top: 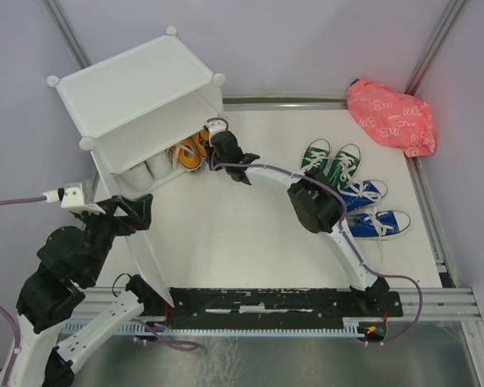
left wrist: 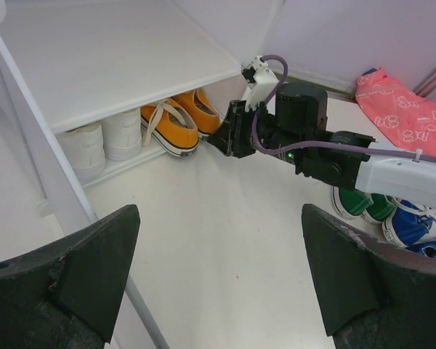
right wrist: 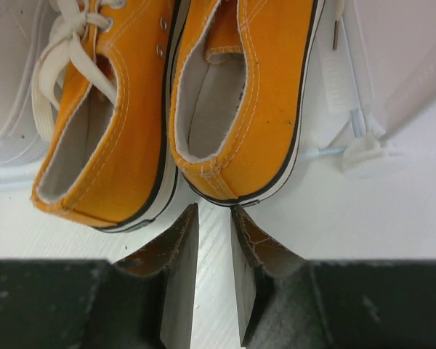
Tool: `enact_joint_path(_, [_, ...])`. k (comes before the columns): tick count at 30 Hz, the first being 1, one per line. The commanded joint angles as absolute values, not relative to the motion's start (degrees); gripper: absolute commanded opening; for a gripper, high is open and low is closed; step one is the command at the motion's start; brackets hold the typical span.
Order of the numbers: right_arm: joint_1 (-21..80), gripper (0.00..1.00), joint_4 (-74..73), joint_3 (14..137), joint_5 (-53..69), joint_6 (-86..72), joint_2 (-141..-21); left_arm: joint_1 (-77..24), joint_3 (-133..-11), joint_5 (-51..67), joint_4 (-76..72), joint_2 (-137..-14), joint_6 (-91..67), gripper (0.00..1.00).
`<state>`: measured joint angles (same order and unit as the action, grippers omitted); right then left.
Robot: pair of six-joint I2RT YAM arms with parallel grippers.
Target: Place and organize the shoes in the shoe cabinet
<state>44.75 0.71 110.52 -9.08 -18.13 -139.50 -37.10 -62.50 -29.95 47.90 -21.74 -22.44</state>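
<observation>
The white shoe cabinet [top: 129, 89] [left wrist: 94, 58] lies tilted at the back left, its opening facing the front and slightly right. White shoes [top: 149, 171] [left wrist: 102, 142] and orange shoes [top: 189, 151] [left wrist: 176, 123] stand side by side on its lower level, heels outward. My right gripper [top: 213, 145] [right wrist: 212, 211] sits at the heel of the right orange shoe [right wrist: 240, 94]. Its jaws are only a narrow gap apart with nothing between them, and the tips touch the sole. Green shoes [top: 331, 161] and blue shoes [top: 375, 210] stand on the table to the right. My left gripper [top: 137, 214] [left wrist: 219, 218] is wide open and empty beside the cabinet's near panel.
A pink patterned bag [top: 391, 117] [left wrist: 407, 113] lies at the back right corner. Metal rails border the table at the back and right. The cabinet's thin front panel edge [left wrist: 65, 203] runs close past my left finger.
</observation>
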Motion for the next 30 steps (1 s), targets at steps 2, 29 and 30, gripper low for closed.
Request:
enact_joint_path(2, [43.62, 0.32, 8.05, 117.4, -11.72, -15.09, -140.82, -37.02, -61.66, -31.29, 56.51, -23.1, -22.16, 0.99])
enact_joint_path(29, [46.62, 0.38, 11.65, 98.96, -2.34, -17.73, -130.46, -37.0, -60.51, -29.51, 54.98, -21.49, -22.74, 0.99])
enact_joint_path(30, [47.05, 0.38, 11.75, 100.0, -1.85, -18.16, -131.21, -36.96, -60.52, -29.45, 54.92, -21.45, -22.76, 0.99])
